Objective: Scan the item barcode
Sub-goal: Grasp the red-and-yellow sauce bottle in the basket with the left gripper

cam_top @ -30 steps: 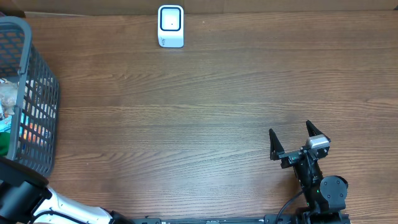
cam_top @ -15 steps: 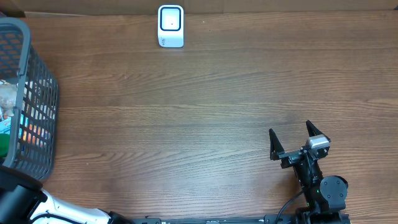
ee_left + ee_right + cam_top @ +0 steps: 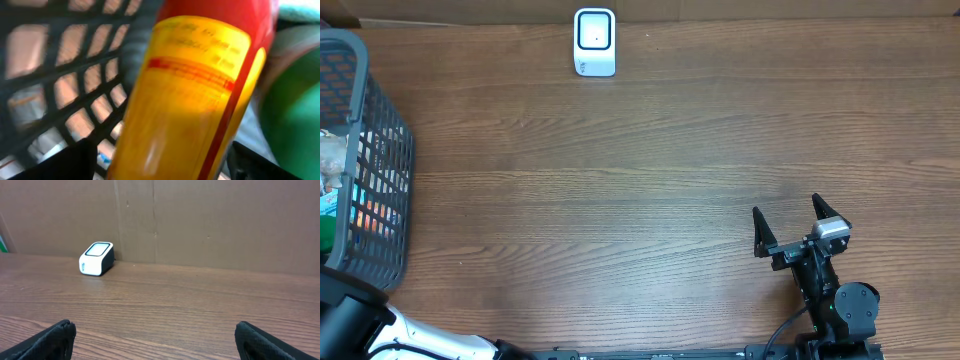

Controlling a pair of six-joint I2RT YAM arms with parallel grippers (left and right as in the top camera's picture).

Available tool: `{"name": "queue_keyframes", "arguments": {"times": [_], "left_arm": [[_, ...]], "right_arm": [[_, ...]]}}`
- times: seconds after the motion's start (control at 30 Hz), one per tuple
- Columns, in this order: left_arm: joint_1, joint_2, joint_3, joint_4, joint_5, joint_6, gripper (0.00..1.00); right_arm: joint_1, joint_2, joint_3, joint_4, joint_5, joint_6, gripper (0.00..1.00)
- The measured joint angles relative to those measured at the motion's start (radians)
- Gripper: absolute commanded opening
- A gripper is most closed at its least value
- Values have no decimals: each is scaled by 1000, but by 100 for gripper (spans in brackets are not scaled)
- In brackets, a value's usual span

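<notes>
A bottle (image 3: 200,90) with a red body and a yellow label fills the left wrist view, inside the grey mesh basket (image 3: 382,180). My left gripper (image 3: 160,162) straddles its lower part, one dark finger on each side. A thin gap shows beside the left finger (image 3: 60,162), so the jaws stand open around the bottle. No barcode is readable on the blurred label. The white scanner (image 3: 594,42) with a dark-framed pale window stands at the table's far edge, also seen as scanner (image 3: 96,258). My right gripper (image 3: 790,228) rests open and empty near the front right.
A green item (image 3: 295,100) lies to the right of the bottle in the basket, whose mesh wall (image 3: 60,75) is close on the left. A brown cardboard wall (image 3: 200,220) backs the table behind the scanner. The left arm (image 3: 350,325) enters at the bottom-left corner.
The visible part of the left arm has slid a little towards the left edge of the overhead view. The right arm and the scanner have not moved.
</notes>
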Motion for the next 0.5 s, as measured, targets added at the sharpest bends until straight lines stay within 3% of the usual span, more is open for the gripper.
{"name": "queue_keyframes", "arguments": {"times": [0.13, 0.5], "left_arm": [[2, 3, -46, 42, -1, 1, 75], [1, 3, -56, 55, 23, -13, 34]], "right_arm": [[0, 0, 0, 0, 0, 0, 100], [0, 0, 0, 0, 0, 0, 100]]}}
